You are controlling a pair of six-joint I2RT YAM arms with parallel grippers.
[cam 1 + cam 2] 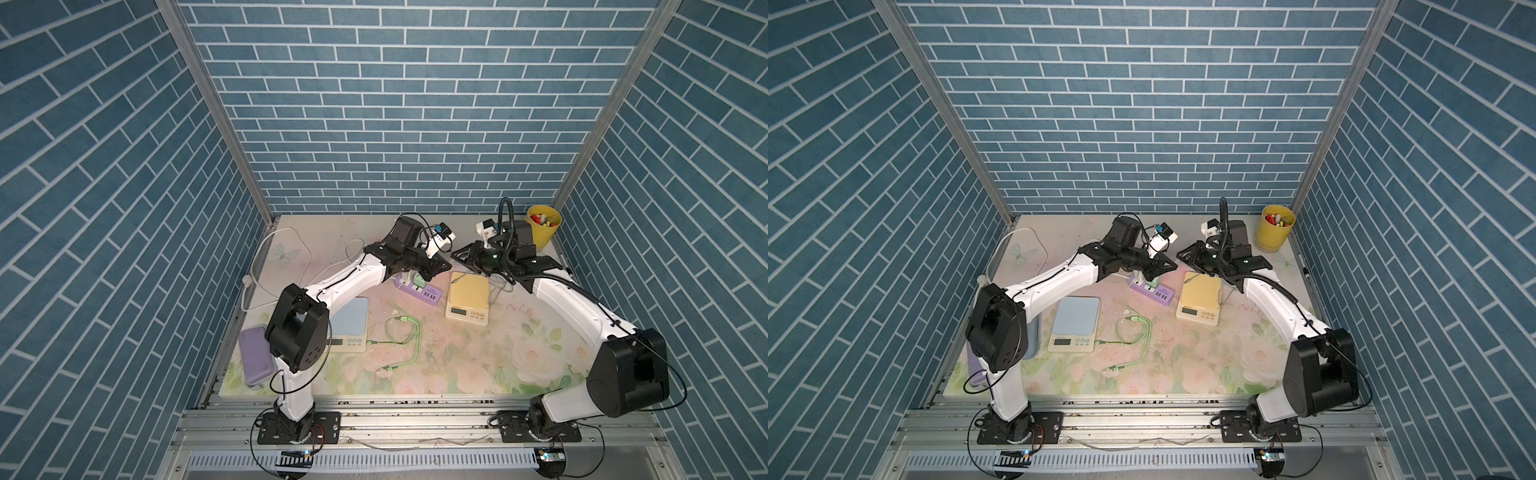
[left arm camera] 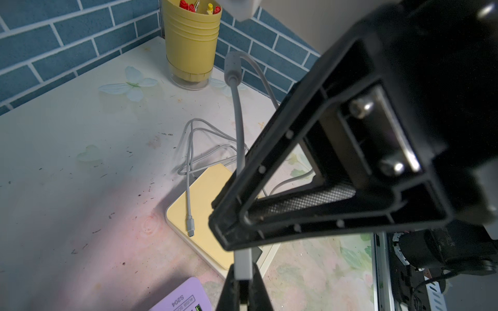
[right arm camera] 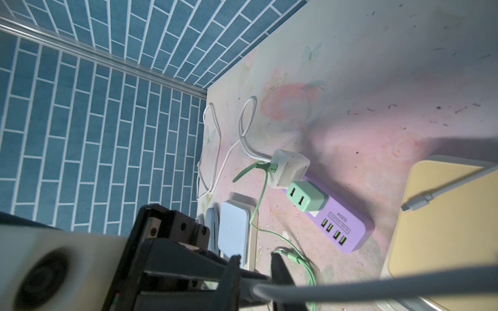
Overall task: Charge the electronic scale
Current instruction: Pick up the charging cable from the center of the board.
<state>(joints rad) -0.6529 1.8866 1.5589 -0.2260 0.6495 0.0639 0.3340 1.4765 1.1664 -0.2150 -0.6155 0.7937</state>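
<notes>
Scale (image 1: 467,291), yellow, right of centre in both top views, under the right arm (image 1: 561,293); strip (image 1: 417,291) just beside it. Left wrist: left gripper (image 2: 243,272) clamped on plug (image 2: 242,259), long axis in line with the fingers. Right wrist: right gripper (image 3: 256,259) narrowly straddles cable (image 3: 350,287); grip uncertain.

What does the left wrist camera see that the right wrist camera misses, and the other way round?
Only the left wrist view: a yellow cup of small red pieces, the loose loops of the grey cable, and the white plug that the left gripper is shut on. Only the right wrist view: the blue scale, a mint green charger and a white adapter with a green cable plugged in. Both: the yellow scale with the grey cable's small plug lying on it, and the purple power strip.
</notes>
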